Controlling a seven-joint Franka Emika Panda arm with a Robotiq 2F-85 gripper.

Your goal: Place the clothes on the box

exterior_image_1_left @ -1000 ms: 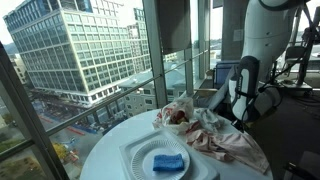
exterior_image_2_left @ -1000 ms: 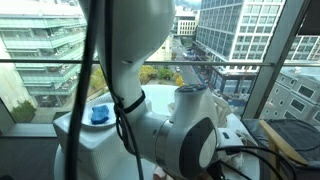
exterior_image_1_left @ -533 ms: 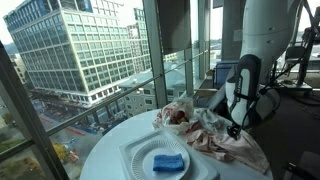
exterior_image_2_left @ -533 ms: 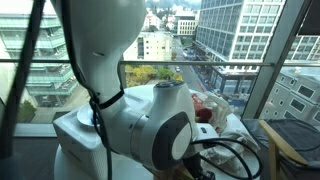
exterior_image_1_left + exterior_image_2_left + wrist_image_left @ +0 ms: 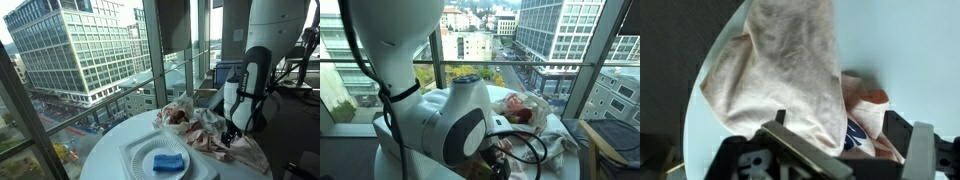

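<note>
The clothes [image 5: 207,132], a pale pink and white heap, lie on the round white table [image 5: 110,150] in both exterior views. In the wrist view a pink cloth [image 5: 790,70] spreads just below my gripper [image 5: 840,128] and runs between its fingers [image 5: 898,125]. The jaws stand wide apart and are not pressing the cloth. Under the cloth shows a white and red surface with a blue mark [image 5: 862,112]; I cannot tell whether it is the box. In an exterior view the gripper [image 5: 230,131] hangs at the heap's right edge. The arm [image 5: 440,120] hides much of the heap [image 5: 535,112].
A round white plate [image 5: 140,152] with a blue sponge [image 5: 168,161] sits at the table's near side. Glass window walls [image 5: 100,60] close in behind the table. A chair and dark equipment [image 5: 225,75] stand behind the arm.
The jaws have spread from nearly closed to wide apart, letting go of the cloth. The arm has shifted a good way over the heap's right side.
</note>
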